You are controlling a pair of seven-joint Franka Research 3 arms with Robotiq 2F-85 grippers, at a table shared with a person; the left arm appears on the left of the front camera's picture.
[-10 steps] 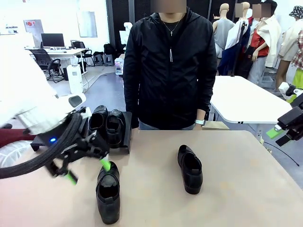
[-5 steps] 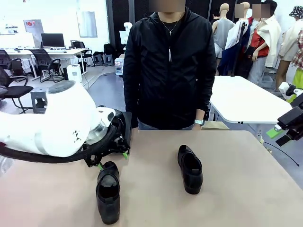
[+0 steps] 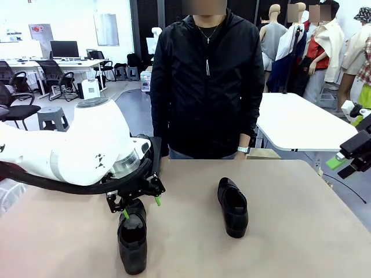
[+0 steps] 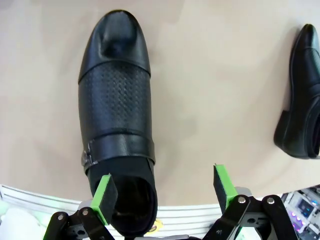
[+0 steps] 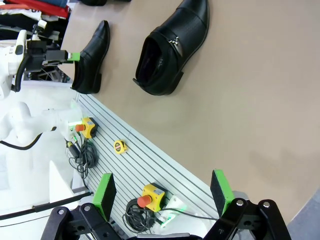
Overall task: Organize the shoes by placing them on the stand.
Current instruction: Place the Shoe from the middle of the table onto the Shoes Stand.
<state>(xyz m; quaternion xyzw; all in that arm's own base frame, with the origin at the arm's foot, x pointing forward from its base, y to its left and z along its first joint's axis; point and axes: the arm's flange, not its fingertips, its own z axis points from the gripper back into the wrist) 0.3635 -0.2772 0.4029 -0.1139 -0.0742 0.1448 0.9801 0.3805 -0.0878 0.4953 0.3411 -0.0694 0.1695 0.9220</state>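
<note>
Shoes, two black ones, lie well apart on the tan bench (image 3: pixel 290 231). The left shoe (image 3: pixel 132 240) and the middle shoe (image 3: pixel 233 207) both lie lengthwise near-to-far, toes away from the robot's side. The left tool (image 4: pixel 162 182) hangs wide open and empty over the left shoe's heel. The right tool (image 5: pixel 162 185) is open and empty at the right side. A person (image 3: pixel 206 87) stands opposite, with office desks behind.

You see the right gripper (image 5: pixel 162 189) with its pads (image 5: pixel 105 192) spread wide and empty, and beyond it two shoes apart on the table (image 5: pixel 260 75): the near shoe (image 5: pixel 172 47) lying alone, the far shoe (image 5: pixel 91 60) with what looks like the left gripper (image 5: pixel 70 56) at its side.
</note>
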